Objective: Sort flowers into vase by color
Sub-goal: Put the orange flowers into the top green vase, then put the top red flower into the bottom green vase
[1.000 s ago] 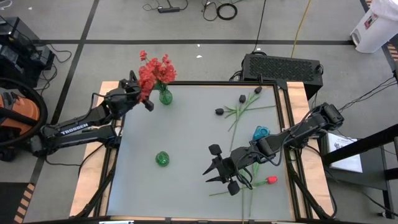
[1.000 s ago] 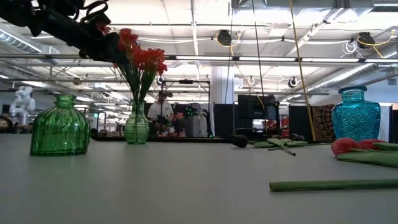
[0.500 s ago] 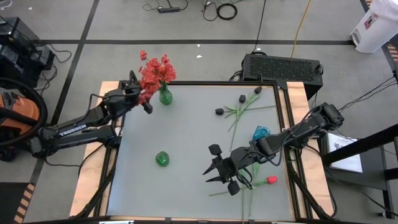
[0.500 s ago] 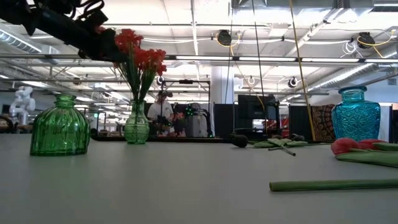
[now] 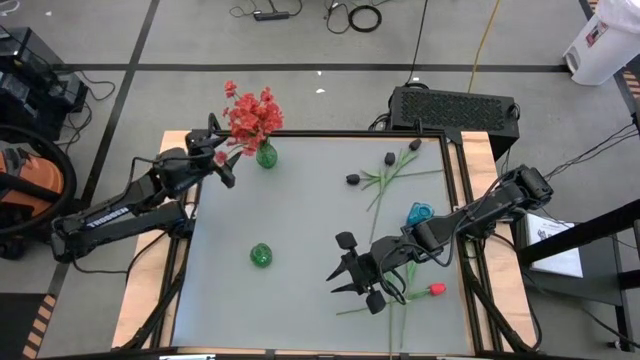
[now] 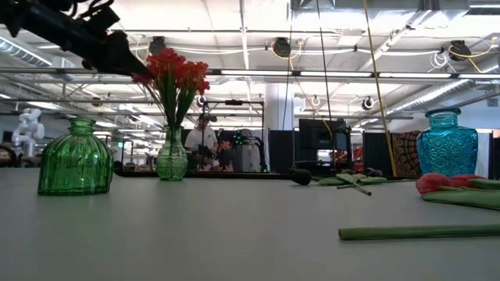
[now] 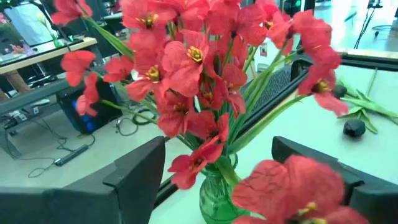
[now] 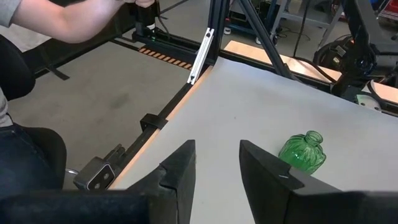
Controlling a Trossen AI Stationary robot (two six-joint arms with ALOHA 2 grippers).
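A bunch of red flowers (image 5: 251, 115) stands with its stems in a slim green vase (image 5: 265, 155) at the table's far left. My left gripper (image 5: 224, 166) hovers open just left of the blooms (image 7: 199, 68), at bloom height (image 6: 117, 53), with a red bloom loose between its fingers. Black flowers (image 5: 352, 180) lie at the far right with their green stems. A red tulip-like bud (image 5: 437, 290) lies near the right front. My right gripper (image 5: 338, 276) stands open above the table's middle front, holding nothing (image 8: 217, 152).
A round green vase (image 5: 260, 255) stands left of centre and a blue vase (image 5: 418, 213) toward the right. Loose green stems (image 6: 414, 232) lie near the front right. A person's arm (image 8: 68, 25) shows beyond the table's edge in the right wrist view.
My left gripper has opened, let go of the red flowers and drawn back toward the table's left edge. The red flowers have stayed in the slim green vase.
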